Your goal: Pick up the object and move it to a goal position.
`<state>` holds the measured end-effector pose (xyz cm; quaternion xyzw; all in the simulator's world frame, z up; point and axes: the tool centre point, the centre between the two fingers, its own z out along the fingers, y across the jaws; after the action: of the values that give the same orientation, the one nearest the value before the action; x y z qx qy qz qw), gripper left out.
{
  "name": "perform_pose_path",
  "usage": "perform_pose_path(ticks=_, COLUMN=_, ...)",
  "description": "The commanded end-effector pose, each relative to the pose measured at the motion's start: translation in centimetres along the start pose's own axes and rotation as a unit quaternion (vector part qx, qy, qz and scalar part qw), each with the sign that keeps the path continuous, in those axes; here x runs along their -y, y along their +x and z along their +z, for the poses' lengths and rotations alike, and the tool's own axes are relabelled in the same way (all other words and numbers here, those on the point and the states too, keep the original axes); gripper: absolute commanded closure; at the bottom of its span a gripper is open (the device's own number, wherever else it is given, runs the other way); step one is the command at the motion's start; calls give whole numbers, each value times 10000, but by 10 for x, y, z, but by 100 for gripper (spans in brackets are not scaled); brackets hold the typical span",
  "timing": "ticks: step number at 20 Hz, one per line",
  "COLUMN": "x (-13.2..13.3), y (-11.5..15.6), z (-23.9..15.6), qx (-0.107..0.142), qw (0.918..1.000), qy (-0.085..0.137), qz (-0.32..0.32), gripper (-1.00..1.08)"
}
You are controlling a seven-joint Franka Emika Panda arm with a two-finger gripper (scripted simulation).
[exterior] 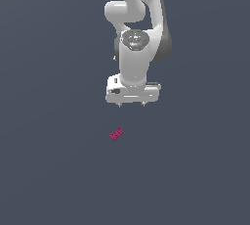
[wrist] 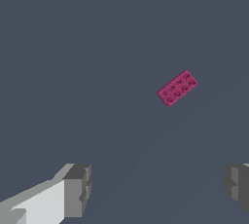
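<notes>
A tiny magenta-red brick [exterior: 116, 134] with small studs lies flat on the dark grey floor, turned at an angle. It also shows in the wrist view [wrist: 177, 87]. My white gripper [exterior: 132, 104] hangs above the floor, pointing down, a little toward the exterior view's right of the brick and well apart from it. Its two fingers [wrist: 78, 189] stand wide apart with nothing between them. The gripper [wrist: 155, 186] is open and empty.
The white arm [exterior: 136, 28] rises out of the top of the exterior view. A plain dark grey floor [exterior: 49, 170] surrounds the brick.
</notes>
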<state>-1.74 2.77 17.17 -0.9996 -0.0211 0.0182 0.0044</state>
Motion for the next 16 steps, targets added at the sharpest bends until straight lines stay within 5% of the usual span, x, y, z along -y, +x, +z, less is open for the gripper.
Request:
perform_pose_path(ticks=1, x=-1, y=0, z=1, qx=0, qw=10000, qy=1, qz=34, gripper=-92)
perform_pose_path(ticks=16, x=-21, y=23, z=31, qx=-37, qw=9906, qy=61, qz=1368, gripper=-92)
